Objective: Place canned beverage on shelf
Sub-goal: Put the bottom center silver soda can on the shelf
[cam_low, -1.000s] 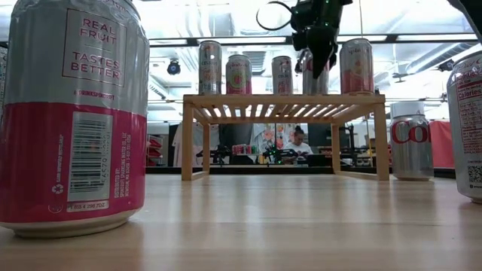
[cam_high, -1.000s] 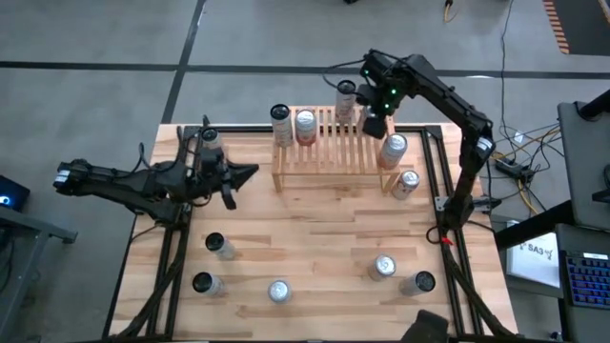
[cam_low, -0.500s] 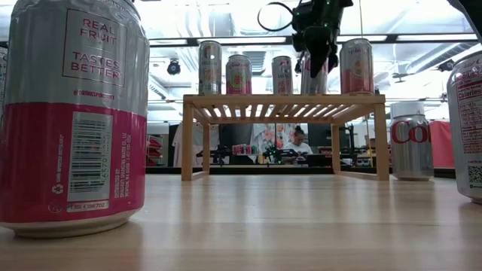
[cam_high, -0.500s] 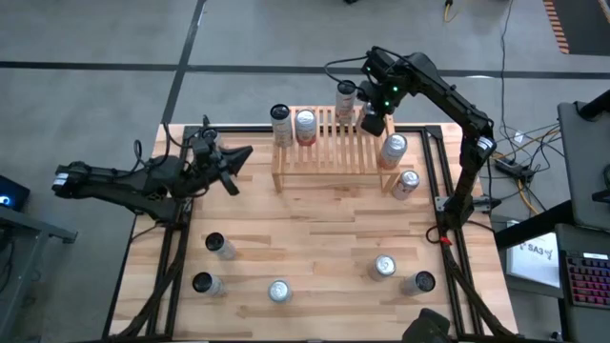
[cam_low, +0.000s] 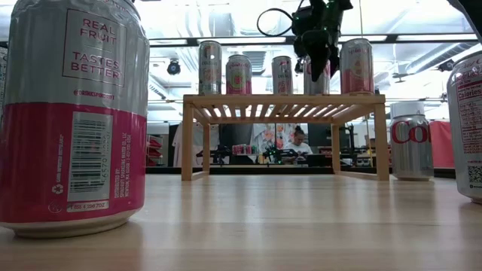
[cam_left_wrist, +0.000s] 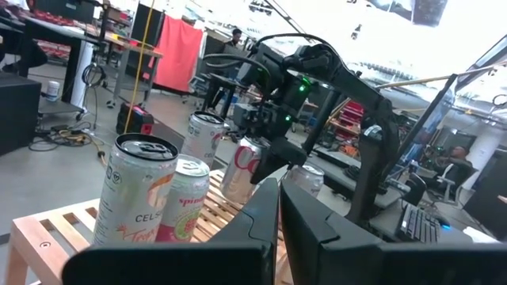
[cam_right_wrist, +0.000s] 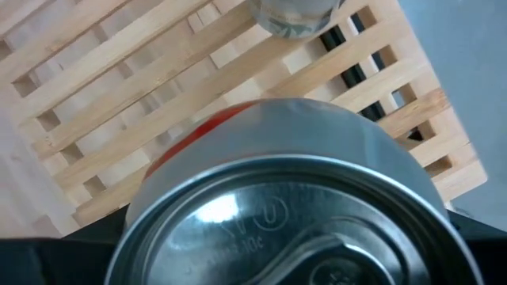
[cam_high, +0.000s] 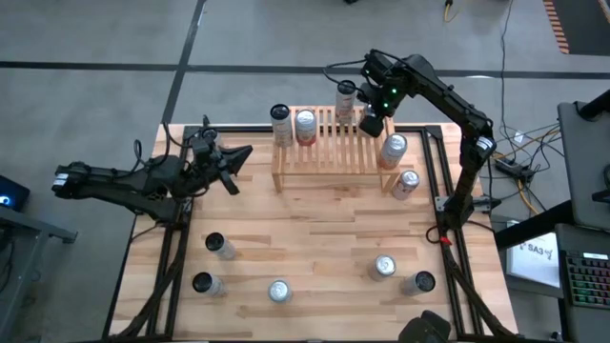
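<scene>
The right gripper [cam_high: 371, 121] clamps a silver, red-banded aluminium can [cam_right_wrist: 277, 198] upright (lid level) directly above the slatted light-wood shelf [cam_high: 329, 157], ready for lowering.

Five cans [cam_high: 305, 126] on shelf [cam_high: 329, 157]; one can [cam_high: 406, 184] beside shelf's right end; five cans [cam_high: 278, 291] near table [cam_high: 315, 233] front.

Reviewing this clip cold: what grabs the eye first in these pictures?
The right pincer hangs over the back right part of the wooden shelf, closed around a can whose silver lid fills the right wrist view. Four more cans already stand on the slats, and a huge pink-and-silver can looms at the left of the low view. The left pincer waits shut over the table's left side.
</scene>
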`<state>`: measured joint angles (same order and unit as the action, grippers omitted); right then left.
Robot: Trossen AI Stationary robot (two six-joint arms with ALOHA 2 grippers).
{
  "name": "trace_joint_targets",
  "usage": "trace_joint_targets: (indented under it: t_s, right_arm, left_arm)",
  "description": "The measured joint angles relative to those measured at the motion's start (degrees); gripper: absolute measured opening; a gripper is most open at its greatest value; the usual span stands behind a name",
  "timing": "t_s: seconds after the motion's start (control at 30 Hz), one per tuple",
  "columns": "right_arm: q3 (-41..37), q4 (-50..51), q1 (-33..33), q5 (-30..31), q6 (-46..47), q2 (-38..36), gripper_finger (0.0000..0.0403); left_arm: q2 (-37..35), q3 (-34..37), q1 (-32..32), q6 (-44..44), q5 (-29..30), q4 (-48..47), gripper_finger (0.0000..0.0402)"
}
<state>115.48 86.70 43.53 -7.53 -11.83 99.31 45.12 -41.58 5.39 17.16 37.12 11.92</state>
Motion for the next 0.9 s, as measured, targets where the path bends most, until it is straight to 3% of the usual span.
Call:
trace_joint_targets:
  t_s: [0.9]
  right_arm:
    - [-2.6,-1.9,0.0,0.1,4.9,0.0,0.0320]
  left_arm:
    - [0.0,0.0,0.0,0.0,-0.2,0.1,0.0000]
